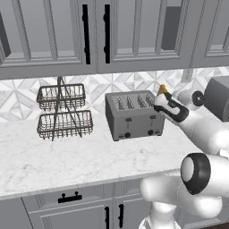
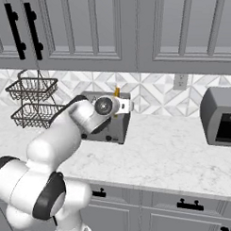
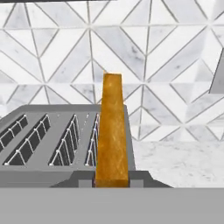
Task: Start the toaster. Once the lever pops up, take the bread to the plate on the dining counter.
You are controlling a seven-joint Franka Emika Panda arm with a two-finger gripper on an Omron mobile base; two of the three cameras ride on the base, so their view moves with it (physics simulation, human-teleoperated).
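The grey four-slot toaster (image 1: 133, 117) stands on the kitchen counter against the tiled wall, its levers and knobs facing me. My gripper (image 1: 162, 96) hangs at the toaster's right end, shut on the bread (image 1: 162, 89). In the hand view the bread (image 3: 113, 131) stands edge-on, its golden crust rising from between my fingertips (image 3: 141, 180), over the right end of the toaster (image 3: 48, 144). From the right base view the bread (image 2: 117, 92) pokes up above the hand, in front of the toaster (image 2: 113, 129). The plate and the dining counter are out of view.
A two-tier wire basket (image 1: 62, 112) stands left of the toaster. A dark grey appliance (image 2: 221, 116) sits at the counter's right end, to the right of a wall outlet (image 2: 181, 80). Upper cabinets (image 1: 98, 31) hang overhead. White marble counter (image 2: 170, 153) lies bare in front.
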